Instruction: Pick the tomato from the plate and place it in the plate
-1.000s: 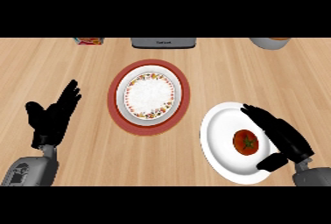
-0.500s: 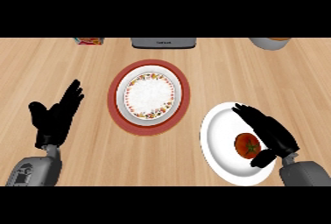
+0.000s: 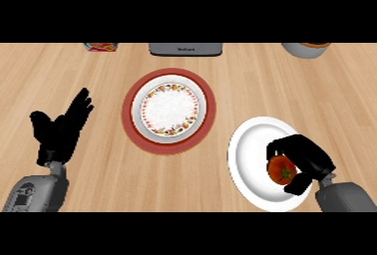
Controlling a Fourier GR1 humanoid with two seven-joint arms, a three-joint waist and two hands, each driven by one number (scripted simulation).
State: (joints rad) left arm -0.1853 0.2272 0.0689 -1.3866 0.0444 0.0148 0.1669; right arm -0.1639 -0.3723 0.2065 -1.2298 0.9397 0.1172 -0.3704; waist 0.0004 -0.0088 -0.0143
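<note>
Because the small round red tomato [image 3: 282, 169] sits on the plain white plate [image 3: 250, 149] at the right, the black right hand [image 3: 303, 158] is the near one. Its fingers curl round the tomato from the far side, and its thumb sits on the near side. The flowery plate on a red mat [image 3: 168, 108] lies up and to the left, well apart, so the lift must go that way. The black left hand [image 3: 60, 130] rests open at the left, fingers up.
</note>
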